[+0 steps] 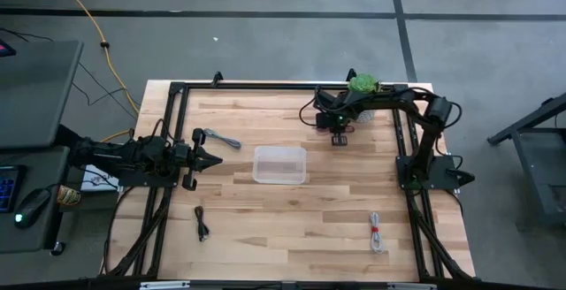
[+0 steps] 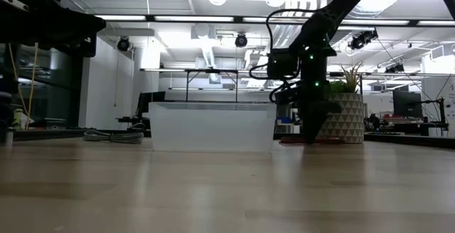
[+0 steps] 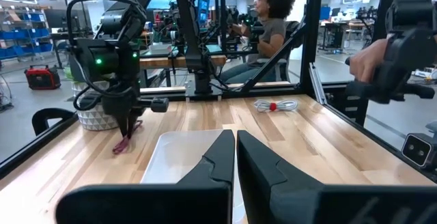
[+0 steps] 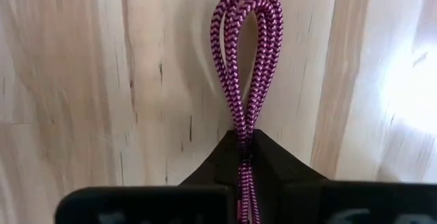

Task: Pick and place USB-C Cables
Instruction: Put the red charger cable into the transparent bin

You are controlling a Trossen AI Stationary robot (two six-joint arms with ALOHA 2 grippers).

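Fingers of the right tool [image 4: 244, 157] pinch the dark red cable [image 4: 247, 60] at the far end of the table [image 1: 336, 215], beside the potted plant [image 1: 362, 84]. The left tool [image 1: 212, 159] waits pressed together near the clear bin [image 1: 280, 165]. Grey cable [image 1: 221, 138], black cable [image 1: 202, 224] and white cable [image 1: 378, 233] lie on the table.

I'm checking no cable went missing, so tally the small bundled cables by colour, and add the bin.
Grey cable: 1
Dark red cable, gripped by the right tool: 1
Black cable: 1
White cable: 1
Clear bin: 1
Total: 5
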